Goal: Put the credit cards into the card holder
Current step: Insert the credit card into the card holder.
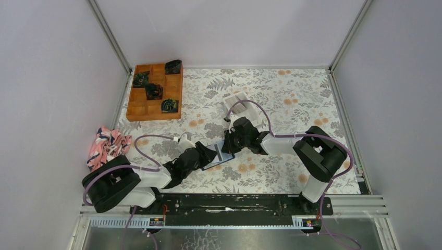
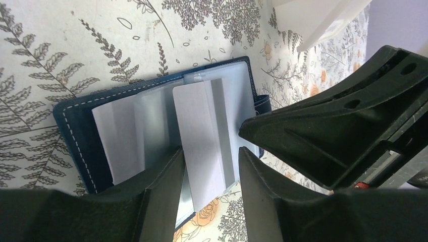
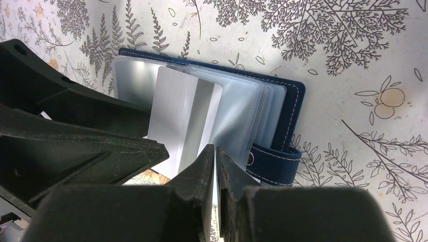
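Note:
The navy card holder (image 1: 221,160) lies open on the flowered cloth between both grippers, its clear sleeves fanned out (image 3: 237,116). A pale grey-white credit card (image 2: 199,136) stands part way in a sleeve, its near end sticking out over the holder's edge. My left gripper (image 2: 210,154) is open, one finger on each side of that card with a gap on both sides. My right gripper (image 3: 215,148) is shut on the thin edge of one clear sleeve of the holder. Another pale card (image 2: 118,133) sits in a sleeve to the left. The holder's snap strap (image 3: 275,161) hangs at its side.
A white open-topped box (image 1: 240,101) stands just behind the right gripper. An orange wooden compartment tray (image 1: 155,91) with dark items sits at the back left. A pink patterned cloth (image 1: 107,146) lies by the left wall. The arm bases line the near edge.

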Controlling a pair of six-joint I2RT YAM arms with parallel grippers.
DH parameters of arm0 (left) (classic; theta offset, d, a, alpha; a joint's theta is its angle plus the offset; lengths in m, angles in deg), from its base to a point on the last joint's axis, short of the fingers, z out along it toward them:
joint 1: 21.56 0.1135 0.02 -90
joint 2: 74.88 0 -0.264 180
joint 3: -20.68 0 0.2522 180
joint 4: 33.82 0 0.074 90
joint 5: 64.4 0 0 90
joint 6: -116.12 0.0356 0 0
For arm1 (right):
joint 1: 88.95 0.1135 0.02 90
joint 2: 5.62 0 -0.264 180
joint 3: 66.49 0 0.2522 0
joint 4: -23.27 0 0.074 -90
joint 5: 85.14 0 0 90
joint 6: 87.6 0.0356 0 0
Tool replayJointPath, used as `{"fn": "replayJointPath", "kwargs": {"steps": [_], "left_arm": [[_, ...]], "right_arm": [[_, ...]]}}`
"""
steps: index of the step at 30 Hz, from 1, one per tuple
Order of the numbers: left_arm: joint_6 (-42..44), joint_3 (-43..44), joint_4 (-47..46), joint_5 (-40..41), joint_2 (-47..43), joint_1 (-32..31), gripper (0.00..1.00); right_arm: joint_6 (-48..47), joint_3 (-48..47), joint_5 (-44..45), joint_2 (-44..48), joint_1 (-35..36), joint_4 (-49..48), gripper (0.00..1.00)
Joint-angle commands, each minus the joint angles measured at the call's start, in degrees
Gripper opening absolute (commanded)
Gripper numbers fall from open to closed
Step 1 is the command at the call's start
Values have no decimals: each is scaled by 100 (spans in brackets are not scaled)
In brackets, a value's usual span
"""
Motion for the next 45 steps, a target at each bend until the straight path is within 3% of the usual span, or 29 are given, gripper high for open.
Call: {"fn": "replayJointPath", "kwargs": {"steps": [1,21,25,33,40,45], "left_arm": [[411,190,1579,354,-201,-24,52],[580,51,2358,783,-1216,-37,51],[614,43,2470,864,-1335,-35,41],[689,67,2299,744,-1096,-42,12],[767,162,2202,680,-880,-81,0],[832,271,2205,693,-793,-134,0]], "right_arm": [[-98,-170,189,46,71,257,13],[-112,-182,170,-3,71,254,13],[-107,-189,169,-16,80,252,13],[-109,-193,172,-16,80,259,13],[-106,-181,170,-24,87,254,13],[-98,-174,171,-38,88,235,13]]}}
